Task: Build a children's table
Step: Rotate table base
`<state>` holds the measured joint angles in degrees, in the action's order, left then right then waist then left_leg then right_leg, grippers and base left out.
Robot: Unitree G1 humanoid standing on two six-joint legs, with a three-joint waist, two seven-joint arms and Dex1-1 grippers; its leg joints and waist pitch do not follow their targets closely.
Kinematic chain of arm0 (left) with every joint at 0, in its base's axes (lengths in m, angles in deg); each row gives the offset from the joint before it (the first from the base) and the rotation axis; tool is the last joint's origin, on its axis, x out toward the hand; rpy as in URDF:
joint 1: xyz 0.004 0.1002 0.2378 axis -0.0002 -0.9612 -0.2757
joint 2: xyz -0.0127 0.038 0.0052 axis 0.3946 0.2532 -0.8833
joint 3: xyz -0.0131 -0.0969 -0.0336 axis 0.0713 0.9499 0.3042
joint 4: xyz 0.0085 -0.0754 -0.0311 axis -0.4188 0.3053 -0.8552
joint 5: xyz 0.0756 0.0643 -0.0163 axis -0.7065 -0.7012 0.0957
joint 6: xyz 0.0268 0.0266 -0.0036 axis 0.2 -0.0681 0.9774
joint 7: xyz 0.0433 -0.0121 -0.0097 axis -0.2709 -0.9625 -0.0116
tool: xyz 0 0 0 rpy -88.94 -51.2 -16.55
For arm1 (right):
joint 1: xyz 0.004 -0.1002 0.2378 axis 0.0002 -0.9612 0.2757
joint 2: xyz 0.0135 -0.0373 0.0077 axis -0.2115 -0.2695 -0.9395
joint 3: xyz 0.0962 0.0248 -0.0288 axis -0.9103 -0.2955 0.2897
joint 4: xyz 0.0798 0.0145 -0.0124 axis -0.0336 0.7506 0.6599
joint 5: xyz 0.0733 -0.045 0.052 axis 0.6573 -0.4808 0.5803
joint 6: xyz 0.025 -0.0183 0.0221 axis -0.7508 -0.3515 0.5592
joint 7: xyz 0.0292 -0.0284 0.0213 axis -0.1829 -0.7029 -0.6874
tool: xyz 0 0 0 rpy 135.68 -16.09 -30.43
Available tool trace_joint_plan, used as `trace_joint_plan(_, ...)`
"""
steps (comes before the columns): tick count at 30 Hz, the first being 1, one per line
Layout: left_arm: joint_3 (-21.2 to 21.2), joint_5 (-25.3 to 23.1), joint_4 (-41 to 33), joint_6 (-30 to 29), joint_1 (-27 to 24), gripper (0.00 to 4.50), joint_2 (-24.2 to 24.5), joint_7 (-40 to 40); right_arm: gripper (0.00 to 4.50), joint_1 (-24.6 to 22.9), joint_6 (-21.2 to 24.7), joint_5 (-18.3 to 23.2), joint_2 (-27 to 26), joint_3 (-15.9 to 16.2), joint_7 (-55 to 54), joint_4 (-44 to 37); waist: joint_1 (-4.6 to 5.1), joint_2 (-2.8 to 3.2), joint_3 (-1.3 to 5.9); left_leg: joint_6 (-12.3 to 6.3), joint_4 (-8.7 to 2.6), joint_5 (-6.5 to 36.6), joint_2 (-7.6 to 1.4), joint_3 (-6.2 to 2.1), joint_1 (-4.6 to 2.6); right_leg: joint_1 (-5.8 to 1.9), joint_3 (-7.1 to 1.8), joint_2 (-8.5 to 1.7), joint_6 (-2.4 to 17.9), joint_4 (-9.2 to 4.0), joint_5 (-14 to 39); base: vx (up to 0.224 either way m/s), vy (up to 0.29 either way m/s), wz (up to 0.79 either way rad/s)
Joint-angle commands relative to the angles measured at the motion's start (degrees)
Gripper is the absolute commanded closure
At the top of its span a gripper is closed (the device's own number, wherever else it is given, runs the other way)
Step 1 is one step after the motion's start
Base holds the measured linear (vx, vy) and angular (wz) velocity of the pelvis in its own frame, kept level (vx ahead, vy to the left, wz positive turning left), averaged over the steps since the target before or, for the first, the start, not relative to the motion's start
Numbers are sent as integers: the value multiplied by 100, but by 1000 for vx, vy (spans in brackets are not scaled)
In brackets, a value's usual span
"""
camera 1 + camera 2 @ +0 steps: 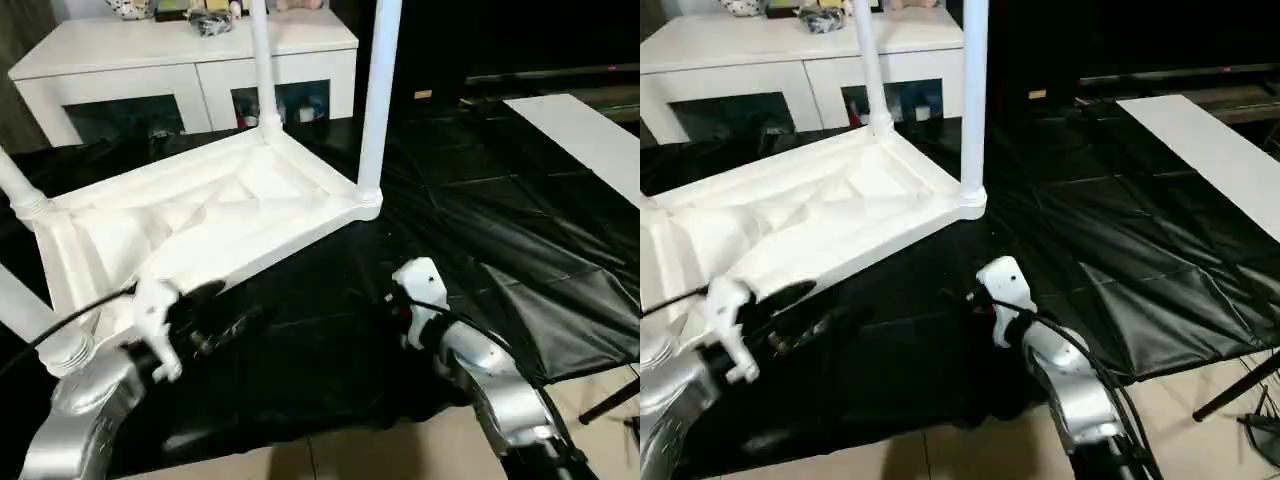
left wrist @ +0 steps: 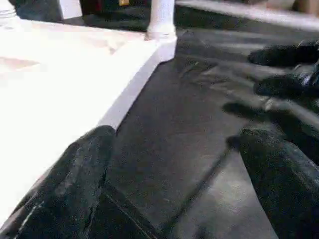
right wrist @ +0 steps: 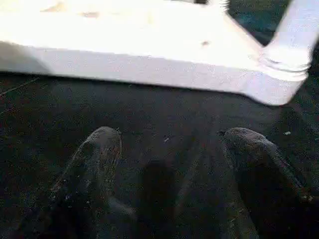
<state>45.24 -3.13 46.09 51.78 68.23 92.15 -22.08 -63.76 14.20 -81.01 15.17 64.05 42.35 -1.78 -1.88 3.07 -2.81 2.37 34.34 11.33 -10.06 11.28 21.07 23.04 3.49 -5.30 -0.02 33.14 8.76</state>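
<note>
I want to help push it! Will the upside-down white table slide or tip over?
The table looks like thin ribbed plastic, so it is probably light and stiff. It lies flat on its top on the black mat, so a low push would likely slide it. The tall legs stick up, so pushing high on one might tilt it.

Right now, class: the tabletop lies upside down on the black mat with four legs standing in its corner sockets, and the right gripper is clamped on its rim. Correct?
Not quite. The right gripper is open over the black mat, short of the tabletop rim, as the right wrist view shows. The rest stands.
</note>
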Motion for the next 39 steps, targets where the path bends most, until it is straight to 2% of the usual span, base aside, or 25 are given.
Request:
trace_joint_plan(1, -52, -241, 158, 52, 184, 4, -38, -291, 91, 200, 23, -31, -50, -168, -242, 171, 8, 26, 318, 169, -561, 2221, -274, -189, -96, -146, -227, -252, 825, -388, 2081, 0, 0, 0)
trace_joint_plan(2, -92, -397, 308, 42, 488, 4, -168, -616, 91, 456, 94, -55, -120, -303, -525, 423, 12, 28, 324, 172, -553, 2148, -271, -181, -96, -148, -225, -249, 899, -376, 1940, 0, 0, 0)
trace_joint_plan(4, -140, -516, 373, -76, 687, 4, -240, -839, 91, 637, 58, -91, -158, -349, -638, 599, 7, 33, 347, 181, -531, 2045, -258, -175, -109, -164, -220, -253, 987, -350, 1772, 0, 0, 0)
trace_joint_plan(6, -164, -575, 395, -132, 783, 4, -264, -928, 91, 718, 58, -77, -186, -361, -640, 658, -6, 29, 353, 129, -520, 1845, -260, -167, -82, -191, -219, -261, 1044, -326, 1526, 0, 0, 0)
trace_joint_plan(9, -183, -575, 402, -236, 892, 4, -289, -969, 91, 788, 52, -104, -205, -357, -696, 731, -14, 12, 385, 8, -486, 1452, -258, -159, -48, -229, -216, -264, 1131, -269, 1116, 0, 0, 0)
trace_joint_plan(10, -199, -588, 437, -248, 954, 4, -288, -956, 91, 794, 41, -111, -209, -354, -713, 748, -17, -35, 400, -58, -467, 1284, -258, -146, -50, -231, -215, -259, 1191, -256, 939, 0, 0, 0)
trace_joint_plan(11, -212, -615, 501, -233, 1030, 4, -297, -947, 91, 799, 17, -120, -213, -342, -736, 782, -30, -14, 408, -123, -450, 1149, -253, -137, -57, -226, -214, -254, 1248, -234, 807, 0, 0, 0)
trace_joint_plan(15, -372, -671, 853, -236, 1402, 4, -320, -794, 91, 819, -68, -157, -222, -304, -772, 921, -63, -14, 397, -170, -440, 1182, -242, -112, -90, -201, -211, -246, 1300, -256, 914, 0, 0, 0)
trace_joint_plan(18, -657, -857, 1341, -387, 1821, 4, -278, -609, 91, 838, -79, -173, -188, -293, -738, 954, -88, -14, 382, -69, -464, 1379, -251, -124, -102, -201, -220, -262, 1193, -278, 1230, 0, 0, 0)
trace_joint_plan(20, -764, -955, 1551, -418, 1991, 4, -264, -543, 91, 852, -83, -188, -162, -289, -733, 977, -85, -20, 381, -30, -469, 1396, -245, -131, -91, -213, -221, -265, 1151, -283, 1262, 0, 0, 0)
trace_joint_plan(21, -778, -967, 1587, -420, 2018, 4, -265, -532, 91, 854, -83, -187, -159, -291, -732, 980, -92, -19, 390, -23, -462, 1364, -244, -131, -97, -213, -222, -270, 1156, -274, 1220, 0, 0, 0)
trace_joint_plan(22, -925, -1097, 2004, -445, 2325, 4, -279, -397, 91, 872, -86, -188, -120, -309, -727, 1005, -84, -16, 379, -31, -466, 1338, -241, -131, -77, -220, -222, -271, 1169, -284, 1184, 0, 0, 0)
trace_joint_plan(24, -1018, -1171, 2297, -463, 2526, 4, -292, -298, 91, 883, -92, -205, -96, -323, -725, 1029, -86, 14, 393, -2, -451, 1391, -221, -128, -108, -208, -220, -267, 1167, -289, 1223, 0, 0, 0)
trace_joint_plan(25, -1145, -1329, 2753, -386, 2804, 4, -305, -250, 91, 881, -104, -219, -69, -349, -719, 1037, -84, 47, 397, 11, -459, 1346, -231, -144, -86, -233, -214, -275, 1216, -277, 1086, 0, 0, 0)
trace_joint_plan(26, -1172, -1370, 2940, -416, 2914, 4, -325, -270, 91, 873, -108, -229, -53, -355, -723, 1030, -77, 27, 402, 1, -449, 1338, -218, -132, -93, -226, -210, -259, 1215, -285, 1044, 0, 0, 0)
trace_joint_plan(28, -1269, -1487, 3300, -387, 3116, 4, -334, -275, 91, 847, -110, -230, -27, -363, -728, 1004, -81, 56, 415, -14, -437, 1238, -222, -147, -77, -259, -208, -278, 1293, -246, 810, 0, 0, 0)
trace_joint_plan(30, -1321, -1561, 3531, -392, 3231, 4, -349, -281, 91, 823, -108, -227, -8, -366, -728, 977, -79, 63, 426, -64, -426, 1150, -218, -144, -76, -270, -202, -278, 1358, -234, 616, 0, 0, 0)
trace_joint_plan(31, -1337, -1586, 3612, -361, 3269, 4, -357, -277, 91, 808, -107, -228, -1, -365, -730, 957, -75, 45, 431, -93, -422, 1135, -223, -149, -65, -291, -196, -287, 1402, -225, 572, 0, 0, 0)
trace_joint_plan(32, -1363, -1614, 3740, -326, 3330, 4, -369, -249, 91, 791, -110, -225, 11, -362, -730, 936, -71, 97, 437, -126, -413, 1078, -230, -156, -59, -298, -196, -300, 1465, -206, 472, 0, 0, 0)
trace_joint_plan(34, -1439, -1652, 3971, -294, 3437, 4, -383, -75, 91, 767, -118, -214, 32, -354, -725, 906, -60, 59, 440, -198, -404, 1074, -222, -144, -64, -298, -192, -290, 1513, -223, 438, 0, 0, 0)
trace_joint_plan(39, -1511, -1635, 4098, -132, 3495, 4, -416, 278, 91, 719, -173, -215, 62, -350, -678, 830, -65, 70, 428, -214, -416, 1224, -239, -142, -77, -290, -188, -299, 1541, -252, 678, 0, 0, 0)
